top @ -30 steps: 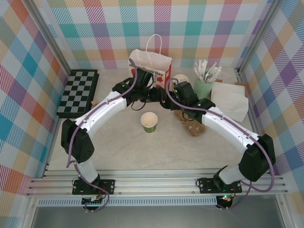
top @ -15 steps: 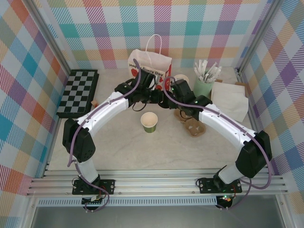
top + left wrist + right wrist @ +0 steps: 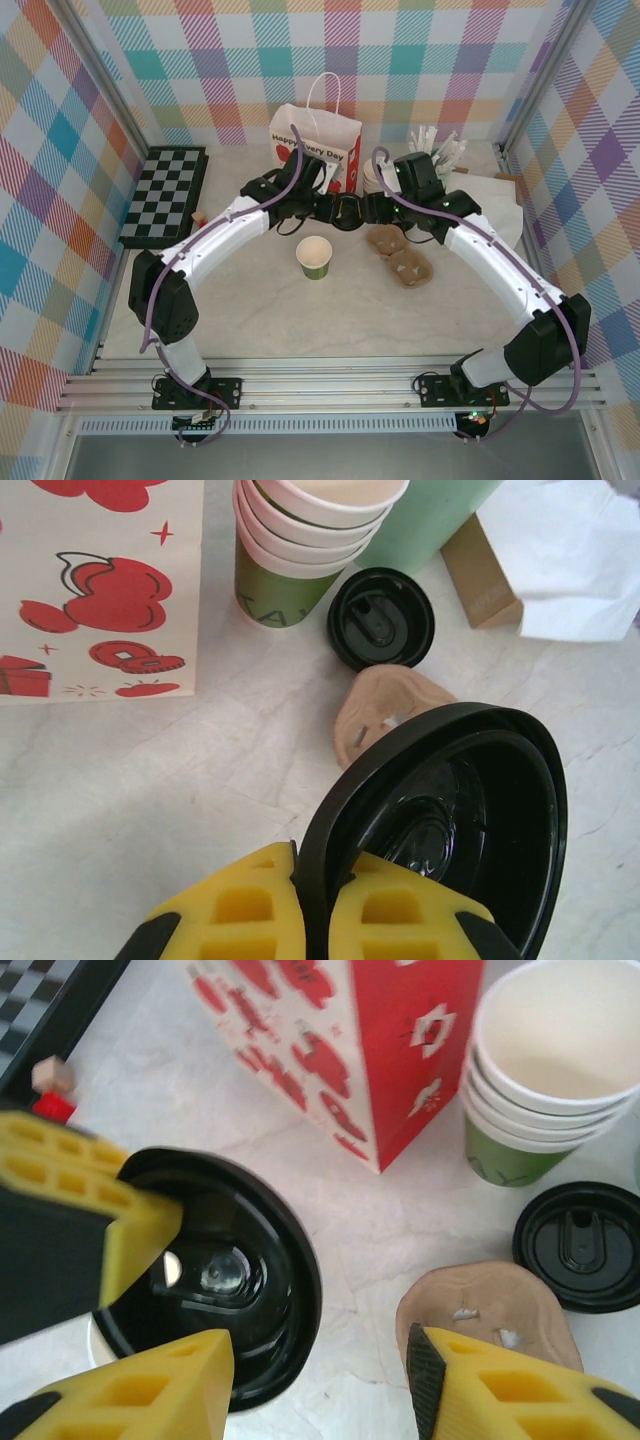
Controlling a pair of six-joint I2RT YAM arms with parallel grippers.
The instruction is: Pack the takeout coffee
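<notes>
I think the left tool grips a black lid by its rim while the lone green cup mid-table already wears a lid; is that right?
Not quite: the lone green cup has no lid; it stands open, cream inside showing, in the top external view. The left tool does grip the black lid by its rim.

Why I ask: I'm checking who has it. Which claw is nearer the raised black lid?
Left. The left claw is shut on the rim of the black lid. The right claw stands open just beside the lid, not gripping it.
</notes>
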